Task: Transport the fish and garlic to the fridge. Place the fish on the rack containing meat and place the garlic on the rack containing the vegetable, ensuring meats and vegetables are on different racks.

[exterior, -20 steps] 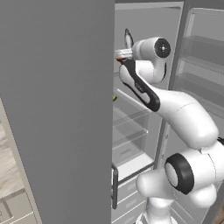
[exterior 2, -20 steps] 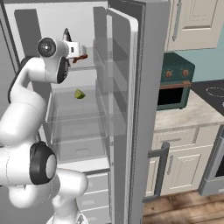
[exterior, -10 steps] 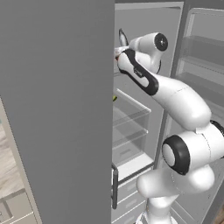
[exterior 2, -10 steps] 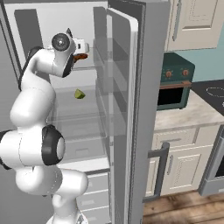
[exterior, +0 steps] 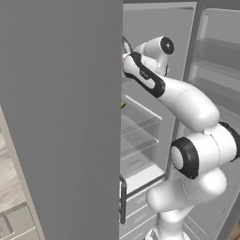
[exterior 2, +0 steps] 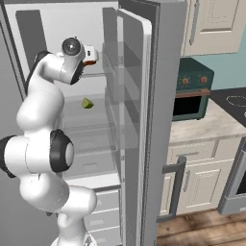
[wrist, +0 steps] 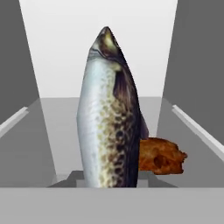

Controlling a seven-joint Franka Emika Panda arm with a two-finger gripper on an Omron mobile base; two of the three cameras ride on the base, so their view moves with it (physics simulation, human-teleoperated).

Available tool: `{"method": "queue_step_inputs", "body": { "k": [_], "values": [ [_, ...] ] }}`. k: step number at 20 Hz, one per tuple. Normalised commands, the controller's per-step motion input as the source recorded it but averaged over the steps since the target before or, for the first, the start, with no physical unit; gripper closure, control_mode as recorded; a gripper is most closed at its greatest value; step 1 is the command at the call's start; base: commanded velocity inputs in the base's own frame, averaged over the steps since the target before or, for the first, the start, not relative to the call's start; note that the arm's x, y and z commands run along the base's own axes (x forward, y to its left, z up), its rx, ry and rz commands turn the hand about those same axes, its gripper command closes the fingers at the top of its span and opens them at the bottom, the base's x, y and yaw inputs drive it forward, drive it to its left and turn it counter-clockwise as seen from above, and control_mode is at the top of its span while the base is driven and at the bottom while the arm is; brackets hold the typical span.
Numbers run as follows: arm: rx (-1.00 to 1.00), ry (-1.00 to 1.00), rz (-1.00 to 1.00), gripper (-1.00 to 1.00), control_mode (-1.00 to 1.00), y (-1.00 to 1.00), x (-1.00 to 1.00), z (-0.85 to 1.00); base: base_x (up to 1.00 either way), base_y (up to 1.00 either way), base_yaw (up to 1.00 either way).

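Since a second ago the arm has folded in closer and pushed its hand deeper into the fridge, up at the rack containing meat. No brand, label or writing can be read anywhere. In the hand view the fish rises straight up from the gripper, whose jaws are closed on it, its tips hidden below. The meat lies on that shelf just behind and right of the fish. The vegetable sits one level lower.
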Motion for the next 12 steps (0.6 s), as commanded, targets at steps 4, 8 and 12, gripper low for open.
{"method": "queue_step_inputs", "body": {
  "k": [4,8,12],
  "values": [
    [0.00,0.00,0.00,1.00,-1.00,0.16,0.34,-0.22,0.00,0.00,0.00],
    [0.00,0.02,0.00,1.00,-1.00,0.11,0.34,-0.35,0.00,0.00,0.00],
    [0.00,0.03,0.00,1.00,-1.00,0.18,0.37,-0.48,0.00,0.00,0.00]
  ]
}}
